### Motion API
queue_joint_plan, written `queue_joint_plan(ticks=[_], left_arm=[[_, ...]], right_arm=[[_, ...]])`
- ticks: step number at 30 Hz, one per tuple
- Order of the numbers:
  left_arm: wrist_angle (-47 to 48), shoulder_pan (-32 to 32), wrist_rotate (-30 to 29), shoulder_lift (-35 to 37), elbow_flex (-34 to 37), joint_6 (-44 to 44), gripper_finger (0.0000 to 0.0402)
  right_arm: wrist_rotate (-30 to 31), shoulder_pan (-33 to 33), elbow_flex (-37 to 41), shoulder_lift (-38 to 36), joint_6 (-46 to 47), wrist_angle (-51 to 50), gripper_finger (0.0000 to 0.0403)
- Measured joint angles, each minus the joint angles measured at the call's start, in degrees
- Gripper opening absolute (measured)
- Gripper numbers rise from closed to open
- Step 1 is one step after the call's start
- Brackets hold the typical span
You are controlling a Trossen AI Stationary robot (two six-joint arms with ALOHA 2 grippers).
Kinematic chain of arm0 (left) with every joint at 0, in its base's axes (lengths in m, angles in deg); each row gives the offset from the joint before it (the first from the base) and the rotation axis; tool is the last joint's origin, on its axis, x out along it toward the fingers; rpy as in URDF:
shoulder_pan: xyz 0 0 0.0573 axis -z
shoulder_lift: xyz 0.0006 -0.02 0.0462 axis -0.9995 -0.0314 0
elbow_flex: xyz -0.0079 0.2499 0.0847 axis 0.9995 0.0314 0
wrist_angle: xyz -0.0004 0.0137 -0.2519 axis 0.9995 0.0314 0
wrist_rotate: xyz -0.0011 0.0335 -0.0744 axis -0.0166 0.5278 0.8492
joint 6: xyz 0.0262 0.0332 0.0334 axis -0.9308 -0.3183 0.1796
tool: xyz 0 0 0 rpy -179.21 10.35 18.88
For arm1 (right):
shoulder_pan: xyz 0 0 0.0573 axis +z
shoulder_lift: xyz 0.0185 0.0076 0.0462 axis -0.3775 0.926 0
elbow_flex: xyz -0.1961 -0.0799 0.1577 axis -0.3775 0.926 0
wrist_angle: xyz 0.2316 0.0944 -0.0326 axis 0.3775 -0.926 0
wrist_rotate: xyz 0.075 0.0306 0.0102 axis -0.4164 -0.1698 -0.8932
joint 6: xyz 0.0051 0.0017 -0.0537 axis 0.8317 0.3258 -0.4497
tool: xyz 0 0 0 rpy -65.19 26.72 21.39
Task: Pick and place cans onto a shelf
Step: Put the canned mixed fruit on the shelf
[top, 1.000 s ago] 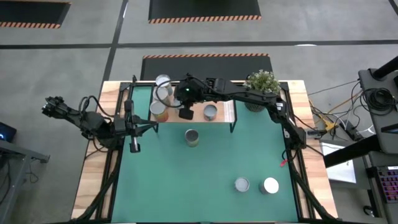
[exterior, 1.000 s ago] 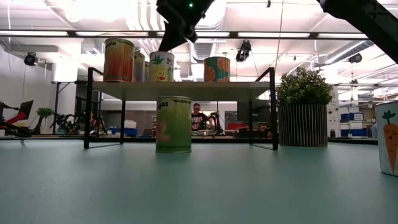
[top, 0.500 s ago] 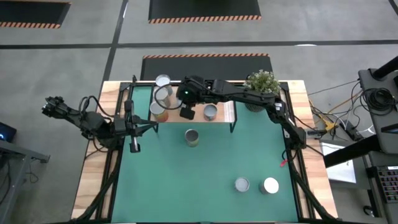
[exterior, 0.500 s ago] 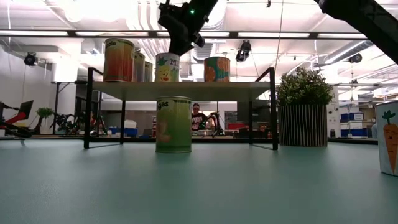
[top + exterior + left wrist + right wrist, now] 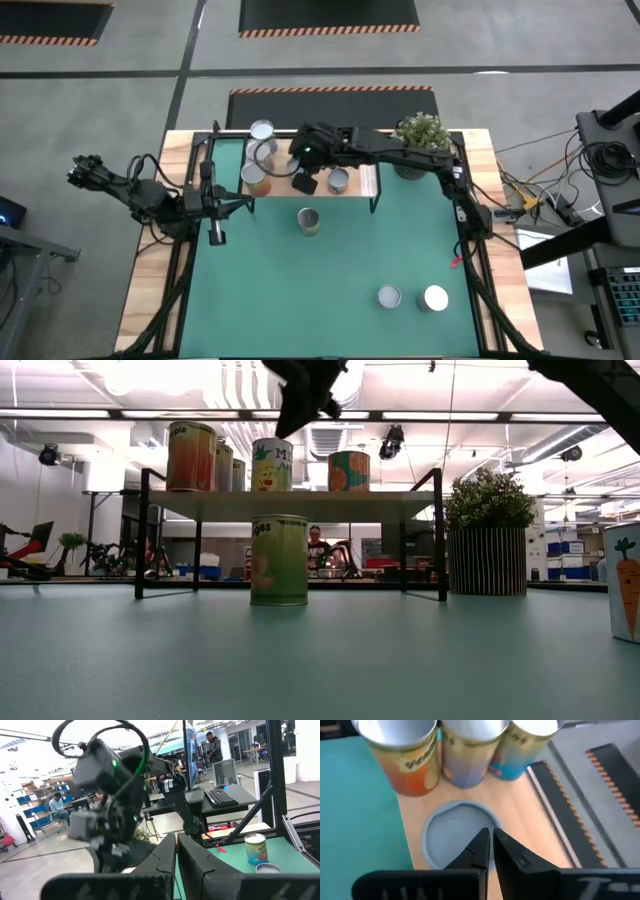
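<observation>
Metal fingers of the left gripper sit pressed together and empty at about nine o'clock on the green mat, where the left arm waits at the table's edge, clear of the work. Moving toward twelve o'clock, the shelf carries a cluster of three cans at its left end, packed close, probably to leave room along the board. Just right of them the right gripper hangs above the shelf with its fingers shut on nothing; in the right wrist view a silver-topped can stands on the wood directly beneath the closed tips, so I judge it is already placed. Another can stands on the shelf a little further right. The potted plant sits near one o'clock beyond the shelf's right end and could catch the right arm's elbow on a wide swing. Off the shelf, a green-labelled can stands at the mat's centre, right in front of the shelf, and looks the easiest next pick. Two more cans wait close together near five o'clock, and the shelf's black legs and the cans already on top narrow the approach.
</observation>
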Motion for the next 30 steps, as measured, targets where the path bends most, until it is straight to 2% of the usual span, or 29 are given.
queue_joint_plan(ticks=[9,14,21,30], left_arm=[[-0.04,0.00,0.01,-0.02,0.00,0.02,0.0000],[-0.05,-0.01,0.01,0.00,0.00,0.24,0.0000],[-0.07,-0.02,0.01,-0.02,0.00,0.24,0.0000],[-0.19,-0.02,0.01,-0.02,0.00,0.26,0.0000]], right_arm=[[-0.19,-3.81,0.80,-0.28,-1.49,-1.47,0.0013],[-1.93,-3.88,2.74,0.29,-0.66,-3.31,0.0013],[-3.37,-2.11,2.58,0.15,1.39,-7.25,0.0013],[-3.40,1.90,2.48,0.15,1.19,-7.23,0.0013]])
